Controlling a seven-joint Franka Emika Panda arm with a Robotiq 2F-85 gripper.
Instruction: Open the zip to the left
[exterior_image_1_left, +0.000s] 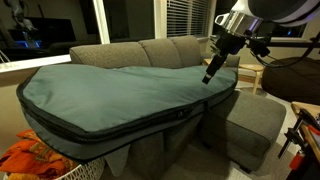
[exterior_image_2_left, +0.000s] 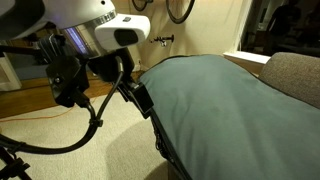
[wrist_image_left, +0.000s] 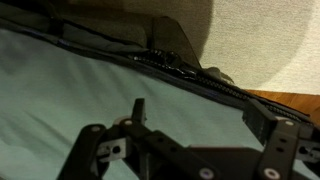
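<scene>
Wide open and empty, the gripper (wrist_image_left: 200, 108) hangs just above the front edge of the teal-grey padded bag (wrist_image_left: 70, 95), its two fingers spread with only fabric showing between them. Both exterior views put it at one end of the bag, near the rim and apart from the cloth, though how close the tips come I cannot tell. The bag lies flat across the grey sofa (exterior_image_1_left: 150, 50), and the zip (wrist_image_left: 205, 80) runs as a dark, near-black line round its rim; in the wrist view it crosses on a slant just beyond the fingertips. A dark lump (wrist_image_left: 168, 60) sits on that line under a fold of fabric and may be the pull, but the view is too dim to be sure. By my reckoning the pull will be small, hard and a little slippery, while the bag around it is soft and will give, bunch or slide along if dragged. The place to take hold is the pull tab itself, pinched across its flat faces rather than the teeth or the cloth, then drawn to the left along the line of the zip, kept low so the padded rim does not lift and jam the slider.
</scene>
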